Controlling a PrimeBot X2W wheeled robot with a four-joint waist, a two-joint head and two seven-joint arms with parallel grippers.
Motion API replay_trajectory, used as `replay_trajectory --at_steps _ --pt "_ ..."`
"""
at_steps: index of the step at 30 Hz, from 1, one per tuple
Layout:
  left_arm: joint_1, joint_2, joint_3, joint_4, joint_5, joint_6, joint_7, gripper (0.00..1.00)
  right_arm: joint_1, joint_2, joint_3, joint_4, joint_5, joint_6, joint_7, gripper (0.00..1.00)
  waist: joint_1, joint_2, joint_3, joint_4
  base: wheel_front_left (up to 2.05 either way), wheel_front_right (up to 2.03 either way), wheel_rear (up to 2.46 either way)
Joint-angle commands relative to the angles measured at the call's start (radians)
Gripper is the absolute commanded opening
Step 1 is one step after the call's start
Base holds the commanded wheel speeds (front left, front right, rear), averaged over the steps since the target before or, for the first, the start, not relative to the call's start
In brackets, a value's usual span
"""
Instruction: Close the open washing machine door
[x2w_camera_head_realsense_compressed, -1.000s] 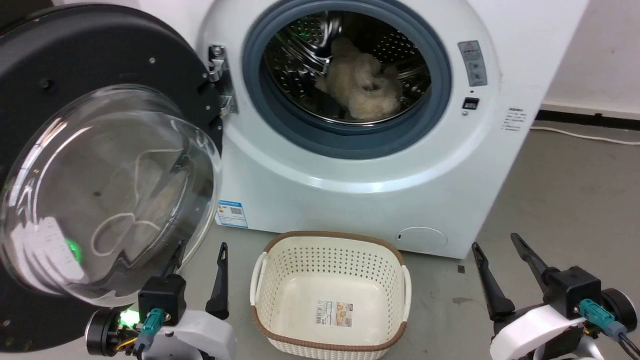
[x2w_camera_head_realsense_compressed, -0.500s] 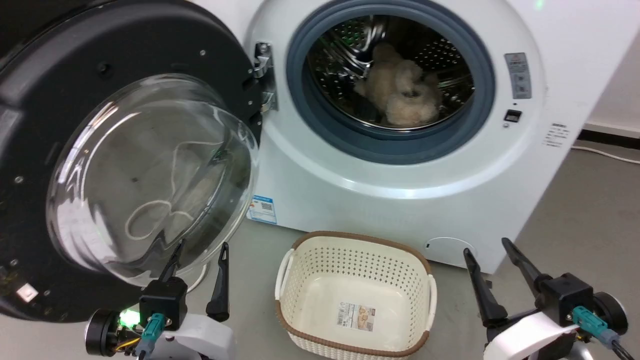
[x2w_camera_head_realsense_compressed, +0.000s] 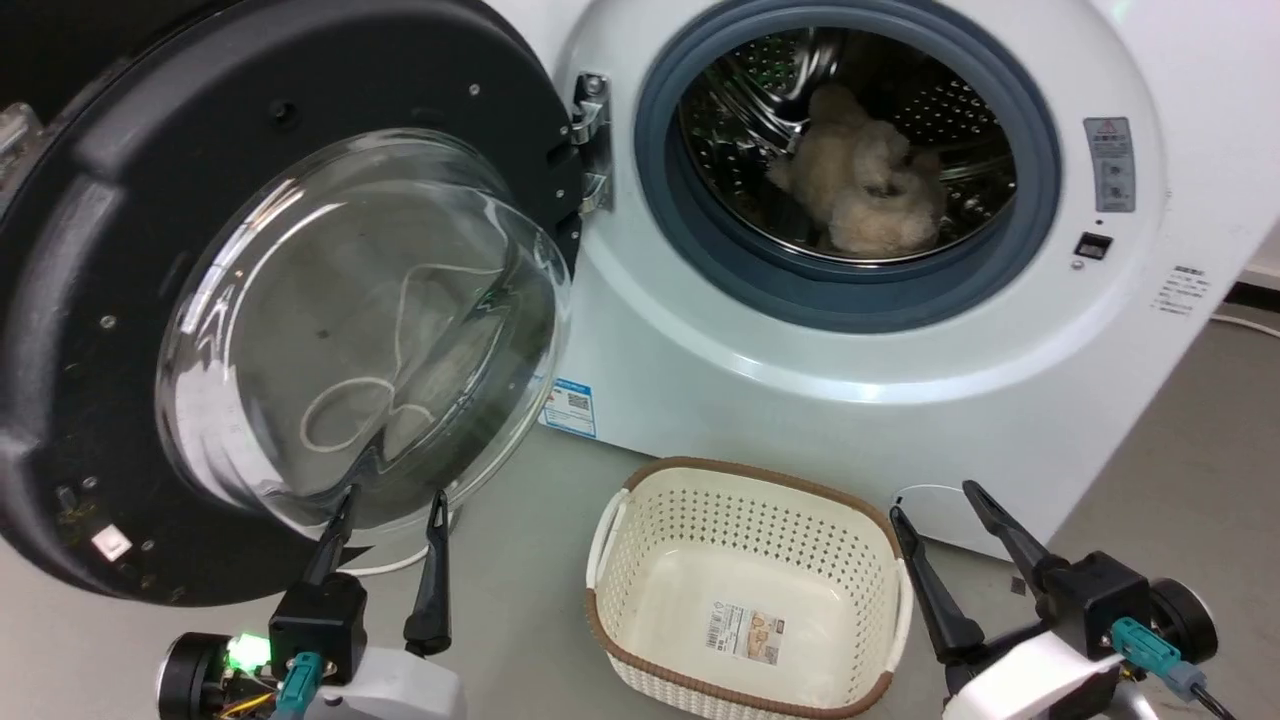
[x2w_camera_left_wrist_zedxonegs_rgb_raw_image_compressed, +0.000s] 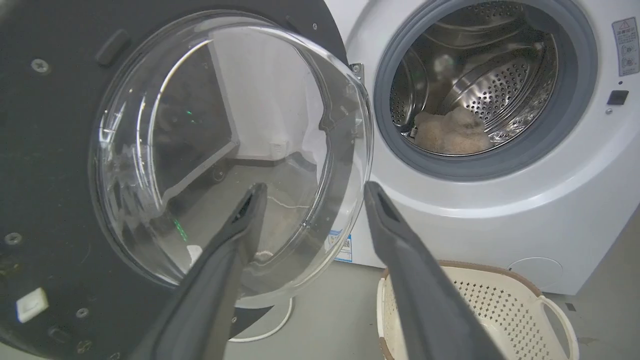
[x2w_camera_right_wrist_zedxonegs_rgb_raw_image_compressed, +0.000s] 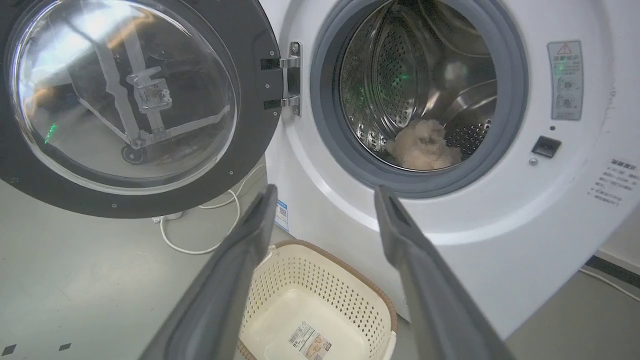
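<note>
The washing machine door (x2w_camera_head_realsense_compressed: 290, 300) hangs wide open on its left hinge, a black frame around a bulging clear glass bowl (x2w_camera_left_wrist_zedxonegs_rgb_raw_image_compressed: 230, 150); it also fills the upper left of the right wrist view (x2w_camera_right_wrist_zedxonegs_rgb_raw_image_compressed: 130, 100). The white washing machine (x2w_camera_head_realsense_compressed: 900, 330) shows its grey-rimmed drum mouth (x2w_camera_right_wrist_zedxonegs_rgb_raw_image_compressed: 420, 100) with a beige fluffy item (x2w_camera_head_realsense_compressed: 870, 180) inside. My left gripper (x2w_camera_head_realsense_compressed: 390, 505) stands open just below the glass bowl, not touching it. At the lower right my right gripper (x2w_camera_head_realsense_compressed: 935, 498) is open too, in front of the washer's base.
A cream perforated basket (x2w_camera_head_realsense_compressed: 745, 590) with a brown rim sits on the grey floor in front of the washer, between my two grippers. A white cable (x2w_camera_right_wrist_zedxonegs_rgb_raw_image_compressed: 200, 230) lies on the floor under the door. A blue label sticker (x2w_camera_head_realsense_compressed: 570, 408) is low on the washer.
The camera has swung left, so washer, door and basket have slid right in the picture. Both grippers stay open, at about the same spots.
</note>
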Motion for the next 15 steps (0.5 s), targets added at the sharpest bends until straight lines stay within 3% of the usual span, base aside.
replay_trajectory --at_steps 1,15 --pt "0.016 0.008 -0.004 -0.007 0.002 0.008 -0.011 1.00 -0.018 -0.009 0.010 0.006 0.008 0.000 -0.010 1.00 0.0000 0.0000 0.000 0.009 0.00 0.00 0.00" --pt "0.028 0.024 -0.017 -0.021 -0.009 0.028 -0.040 1.00 -0.017 -0.018 0.043 0.024 0.023 0.000 -0.039 1.00 0.0000 0.0000 -0.005 0.064 0.00 0.00 0.00"
